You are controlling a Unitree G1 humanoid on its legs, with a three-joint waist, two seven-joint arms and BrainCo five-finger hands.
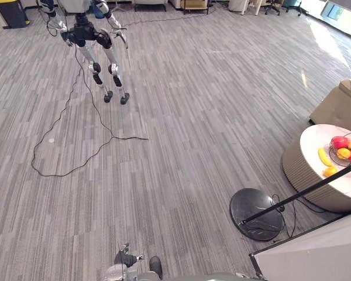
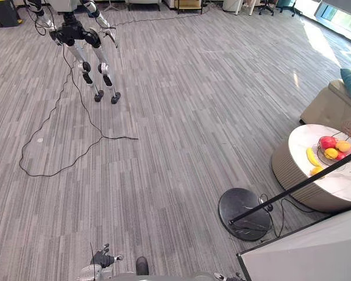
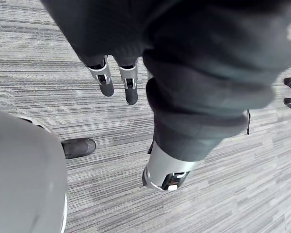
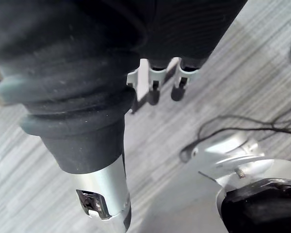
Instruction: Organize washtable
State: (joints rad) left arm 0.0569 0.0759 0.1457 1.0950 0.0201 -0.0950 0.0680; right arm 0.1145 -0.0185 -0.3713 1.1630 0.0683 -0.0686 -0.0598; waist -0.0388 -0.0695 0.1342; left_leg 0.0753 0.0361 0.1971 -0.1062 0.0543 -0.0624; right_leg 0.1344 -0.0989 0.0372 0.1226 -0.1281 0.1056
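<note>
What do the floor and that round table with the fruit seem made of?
Floor: probably matte carpet or vinyl, going by its grey streaked strips. Round table: pale glossy top, perhaps stone, since it reflects light; ribbed beige side, material unclear.

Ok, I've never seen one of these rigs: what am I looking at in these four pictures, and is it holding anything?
This is a two-legged humanoid robot with two arms and fingered hands. The two wide pictures come from a stereo camera on its head, looking down. They show grey striped floor, a second humanoid robot at the far left and a round black stand base. At the right is a low round table carrying a wire basket of fruit with a banana beside it. The two close pictures come from cameras on the wrists, each looking along its own hand. The left hand and the right hand both hang over the floor with fingers relaxed, and hold nothing.
</note>
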